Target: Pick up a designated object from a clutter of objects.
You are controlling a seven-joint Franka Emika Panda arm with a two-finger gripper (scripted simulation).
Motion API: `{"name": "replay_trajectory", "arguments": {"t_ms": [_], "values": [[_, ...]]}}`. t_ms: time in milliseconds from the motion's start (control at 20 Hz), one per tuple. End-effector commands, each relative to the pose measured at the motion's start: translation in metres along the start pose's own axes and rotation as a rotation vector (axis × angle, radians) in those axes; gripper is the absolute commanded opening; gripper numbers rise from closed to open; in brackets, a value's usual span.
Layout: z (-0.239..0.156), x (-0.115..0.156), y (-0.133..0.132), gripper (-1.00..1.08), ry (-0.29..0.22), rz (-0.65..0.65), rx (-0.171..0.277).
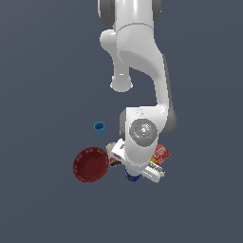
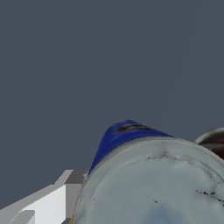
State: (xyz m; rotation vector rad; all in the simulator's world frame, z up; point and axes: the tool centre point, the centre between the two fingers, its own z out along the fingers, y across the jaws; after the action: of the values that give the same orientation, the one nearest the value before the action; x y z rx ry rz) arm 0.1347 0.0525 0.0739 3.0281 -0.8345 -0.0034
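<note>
Your arm drops from the frame's top, wrist bent low over the clutter at lower centre. The gripper [image 1: 134,174] covers the blue can [image 2: 148,175]; whether it grips, you cannot tell.

The white arm [image 1: 142,71] folds steeply downward, its gripper [image 1: 135,173] low under the wrist (jaws mostly hidden).

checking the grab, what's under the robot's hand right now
A blue can with a pale lid sits right below it. From outside only a sliver of blue shows. The arm covers the gripper, so contact can't be judged.
</note>
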Motion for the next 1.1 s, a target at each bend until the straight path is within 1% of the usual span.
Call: {"name": "replay_trajectory", "arguments": {"t_ms": [0,250,450,700,1050], "values": [[-0.003,0.0,0.0,-1.0,0.001,0.0,0.001],[-0.022,0.0,0.001,-1.0,0.001,0.0,0.001],[-0.05,0.0,0.002,-1.0,0.001,0.0,0.001],[-0.099,-0.001,0.004,-1.0,0.001,0.0,0.001],[-0.181,0.0,0.007,-1.0,0.001,0.0,0.001]]}}
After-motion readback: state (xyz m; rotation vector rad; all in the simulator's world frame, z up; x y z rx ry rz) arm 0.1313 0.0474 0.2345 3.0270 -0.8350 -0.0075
